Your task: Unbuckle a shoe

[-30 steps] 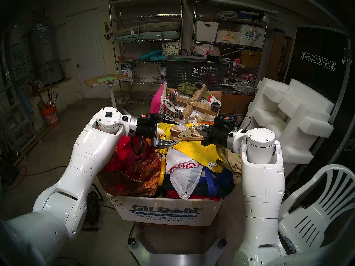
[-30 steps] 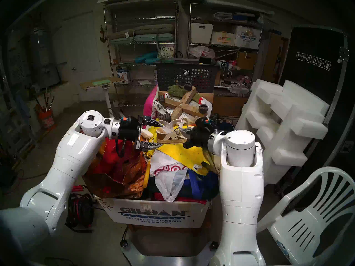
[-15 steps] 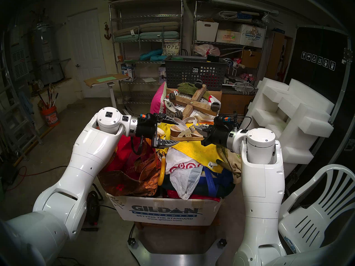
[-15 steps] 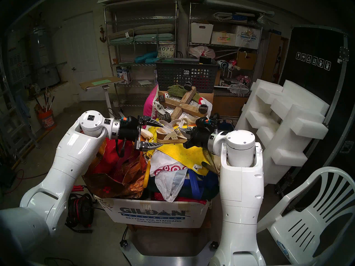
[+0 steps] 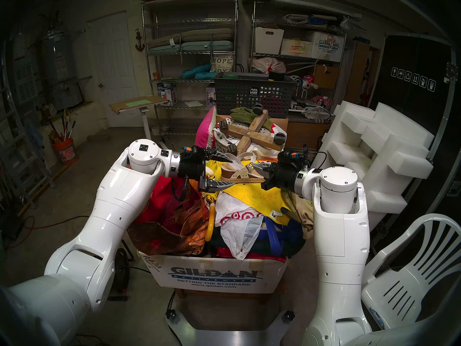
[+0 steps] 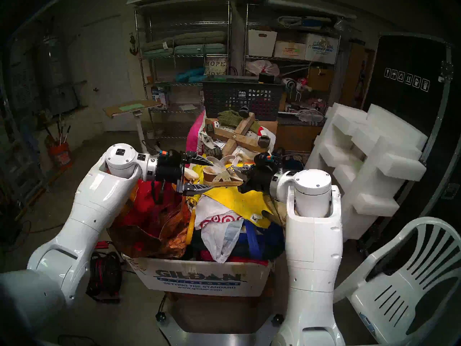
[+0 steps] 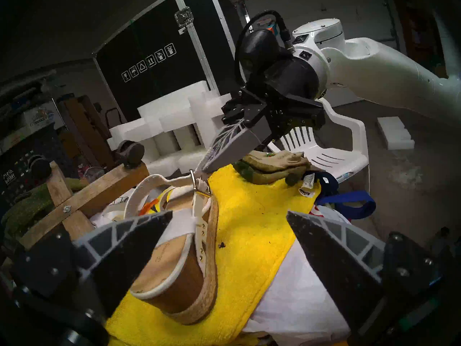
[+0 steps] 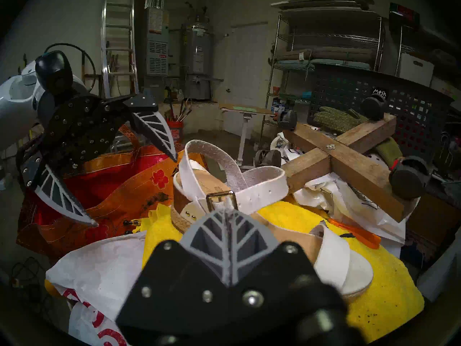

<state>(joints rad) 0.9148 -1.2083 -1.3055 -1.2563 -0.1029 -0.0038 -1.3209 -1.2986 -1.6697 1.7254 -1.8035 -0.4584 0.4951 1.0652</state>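
The sandal [image 5: 240,172] is set on a yellow towel [image 5: 252,193] atop the heaped box [image 5: 212,275], heel toward nine o'clock. The right gripper [image 7: 202,168] is pressed shut, its tip at the buckle [image 7: 197,185]; whether the strap is pinched cannot be told. The left gripper [image 5: 230,172] is spread wide about the heel at nine o'clock, nothing held.

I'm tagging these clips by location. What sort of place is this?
Most likely a home garage or utility room used for storage: a water heater, wire shelving stacked with cushions and boxes, and a ladder against the wall.
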